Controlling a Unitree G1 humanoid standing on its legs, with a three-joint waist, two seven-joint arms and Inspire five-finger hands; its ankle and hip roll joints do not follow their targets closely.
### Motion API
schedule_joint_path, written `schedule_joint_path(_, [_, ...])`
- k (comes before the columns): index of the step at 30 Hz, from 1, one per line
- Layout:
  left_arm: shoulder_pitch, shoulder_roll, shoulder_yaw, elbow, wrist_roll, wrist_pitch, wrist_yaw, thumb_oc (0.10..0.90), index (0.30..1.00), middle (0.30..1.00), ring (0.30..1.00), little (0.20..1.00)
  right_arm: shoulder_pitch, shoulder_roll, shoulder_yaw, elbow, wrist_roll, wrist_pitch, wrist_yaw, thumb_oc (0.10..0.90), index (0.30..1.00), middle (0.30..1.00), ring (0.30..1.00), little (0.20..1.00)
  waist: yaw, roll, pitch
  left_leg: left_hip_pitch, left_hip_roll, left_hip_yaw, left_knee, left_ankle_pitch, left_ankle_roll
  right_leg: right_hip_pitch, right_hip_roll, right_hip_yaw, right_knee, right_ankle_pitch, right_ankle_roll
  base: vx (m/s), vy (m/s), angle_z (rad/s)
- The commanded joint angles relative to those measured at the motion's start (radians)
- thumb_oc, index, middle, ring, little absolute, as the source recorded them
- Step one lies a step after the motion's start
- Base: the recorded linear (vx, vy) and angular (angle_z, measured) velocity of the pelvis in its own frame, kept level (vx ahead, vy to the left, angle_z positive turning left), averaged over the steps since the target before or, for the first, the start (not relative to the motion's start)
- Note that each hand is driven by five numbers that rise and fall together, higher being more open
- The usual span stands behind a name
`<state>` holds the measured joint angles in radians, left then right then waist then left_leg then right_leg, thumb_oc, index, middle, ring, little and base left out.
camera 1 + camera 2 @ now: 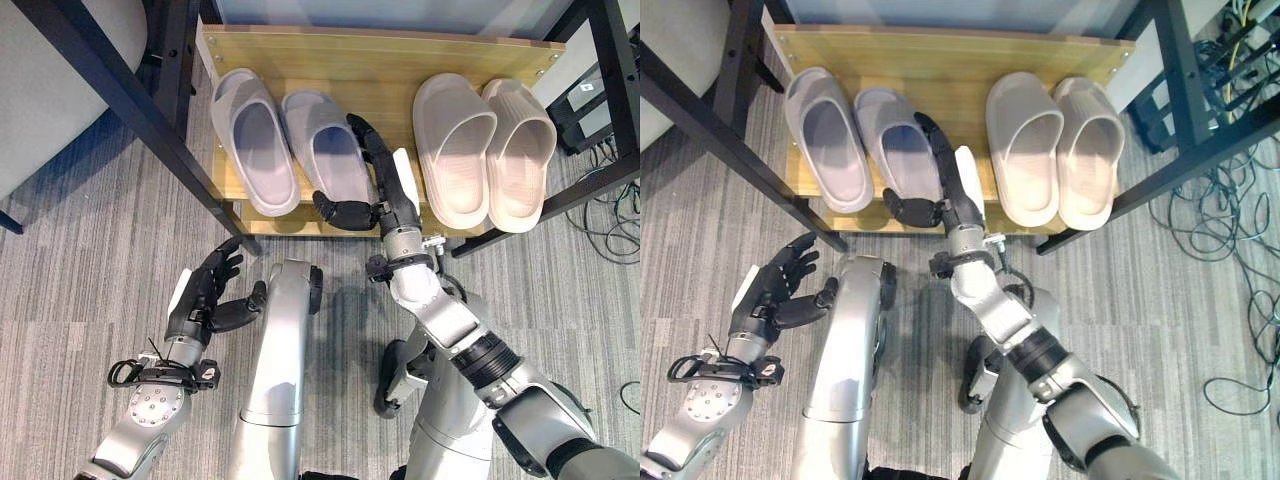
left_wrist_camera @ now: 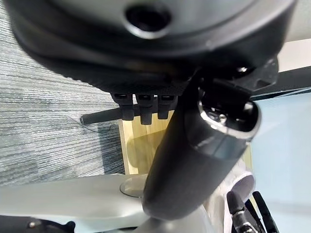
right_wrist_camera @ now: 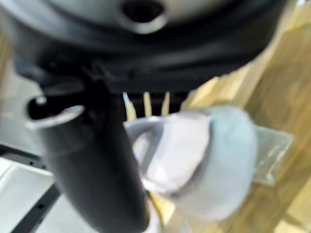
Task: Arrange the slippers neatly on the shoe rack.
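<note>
Four slippers, in two pairs, on one wooden shoe rack.

One pair is pale grey: two slippers lying side by side at the rack's left end, the outer grey slipper and the inner grey slipper nearer the rack's middle. One pair is beige: two slippers touching each other at the rack's right end, the inner beige slipper and the outer beige slipper. That makes two grey, two beige, and a single rack shelf under all four.
</note>
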<state>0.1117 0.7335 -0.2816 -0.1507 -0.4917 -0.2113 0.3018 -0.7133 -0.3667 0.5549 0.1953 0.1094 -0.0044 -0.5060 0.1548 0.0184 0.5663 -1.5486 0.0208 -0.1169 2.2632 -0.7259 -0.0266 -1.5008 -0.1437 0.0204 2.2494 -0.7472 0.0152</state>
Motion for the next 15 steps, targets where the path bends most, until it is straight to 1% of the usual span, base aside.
schedule_joint_path(1, [-0.054, 0.013, -0.064, -0.183, 0.014, -0.087, 0.004, 0.8, 0.9, 0.9, 0.9, 0.9, -0.129, 0.036, -0.003, -0.065, 0.027, -0.097, 0.001, 0.8, 0.9, 0.9, 0.9, 0.9, 0.056, 0.021, -0.046, -0.021, -0.033, 0.035, -0.127, 0.043, 0.0, -0.069, -0.02, -0.039, -0.074, 0.164, -0.112, 0.0, 0.0, 0.0])
schedule_joint_path(4, [-0.073, 0.015, -0.08, -0.177, 0.017, -0.089, 0.005, 0.8, 0.9, 0.9, 0.9, 0.9, -0.154, 0.055, 0.008, -0.047, 0.038, -0.102, -0.003, 0.8, 0.9, 0.9, 0.9, 0.9, 0.064, 0.028, -0.046, -0.021, -0.033, 0.035, -0.13, 0.045, 0.0, -0.069, -0.023, -0.038, -0.071, 0.165, -0.113, 0.0, 0.0, 0.0])
schedule_joint_path(9, [-0.088, 0.014, -0.097, -0.179, 0.013, -0.095, 0.0, 0.8, 0.9, 0.9, 0.9, 0.9, -0.181, 0.055, 0.0, -0.051, 0.035, -0.105, -0.011, 0.8, 0.9, 0.9, 0.9, 0.9, 0.07, 0.023, -0.046, -0.021, -0.036, 0.039, -0.138, 0.047, -0.001, -0.069, -0.026, -0.033, -0.068, 0.166, -0.114, 0.0, -0.004, 0.01])
schedule_joint_path(12, [-0.117, 0.013, -0.122, -0.179, 0.009, -0.101, 0.005, 0.8, 0.9, 0.9, 0.9, 0.9, -0.224, 0.091, 0.019, 0.003, 0.057, -0.111, -0.02, 0.8, 0.9, 0.9, 0.9, 0.9, 0.086, 0.034, -0.046, -0.021, -0.036, 0.029, -0.131, 0.044, -0.003, -0.069, -0.03, -0.04, -0.069, 0.17, -0.113, 0.0, 0.0, 0.0])
schedule_joint_path(15, [-0.12, 0.011, -0.128, -0.18, 0.006, -0.104, 0.008, 0.8, 0.9, 0.9, 0.9, 0.9, -0.243, 0.1, 0.021, 0.037, 0.058, -0.108, -0.025, 0.8, 0.9, 0.9, 0.9, 0.9, 0.096, 0.04, -0.046, -0.021, -0.037, 0.025, -0.134, 0.045, -0.003, -0.069, -0.03, -0.043, -0.069, 0.167, -0.113, 0.0, 0.0, 0.0])
